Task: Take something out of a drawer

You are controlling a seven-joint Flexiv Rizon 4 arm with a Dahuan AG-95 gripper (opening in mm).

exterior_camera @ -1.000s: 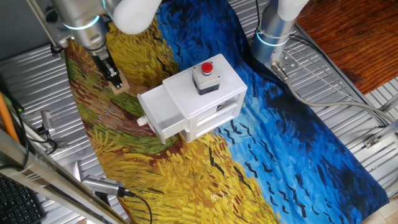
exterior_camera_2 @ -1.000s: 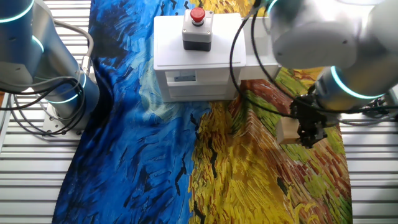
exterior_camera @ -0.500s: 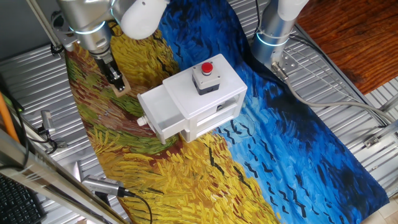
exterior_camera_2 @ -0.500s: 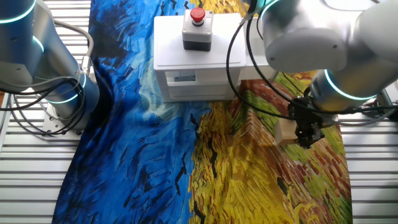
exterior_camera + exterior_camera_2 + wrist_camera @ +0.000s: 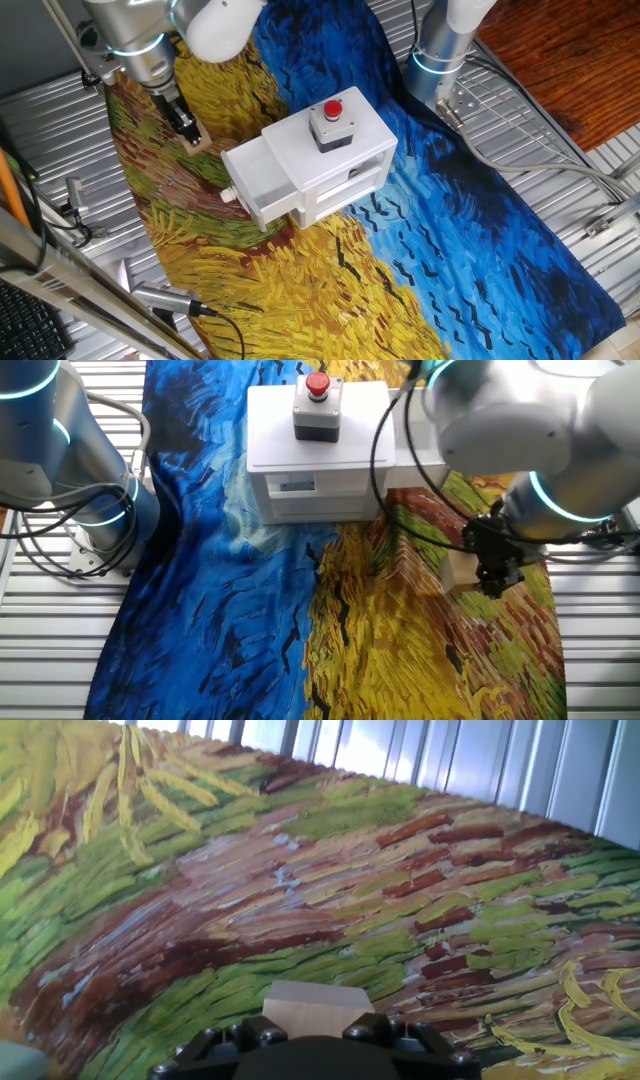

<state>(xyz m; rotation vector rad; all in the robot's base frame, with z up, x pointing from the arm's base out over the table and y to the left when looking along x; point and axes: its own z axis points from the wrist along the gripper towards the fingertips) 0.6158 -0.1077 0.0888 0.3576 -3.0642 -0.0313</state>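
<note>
The small tan block (image 5: 197, 141) is held above the painted cloth, left of the white box (image 5: 335, 150), between the black fingers of my gripper (image 5: 186, 126). The jaws stand closed against its sides. In the other fixed view the block (image 5: 459, 572) shows beside the gripper (image 5: 492, 574). In the hand view the block (image 5: 315, 1007) fills the gap at the bottom middle. The white drawer (image 5: 252, 182) is pulled out of the box toward the left, its knob (image 5: 228, 194) on the front. In the other fixed view the drawer (image 5: 412, 464) is mostly hidden behind my arm.
A red button on a grey base (image 5: 331, 121) stands on top of the box. A second arm's base (image 5: 440, 55) stands behind the box. Ribbed metal table (image 5: 560, 130) surrounds the cloth. Tools and cables (image 5: 165, 297) lie at the front left.
The arm's upper part sways slightly right and back. The gripper and the block stay almost in place, above the cloth.
</note>
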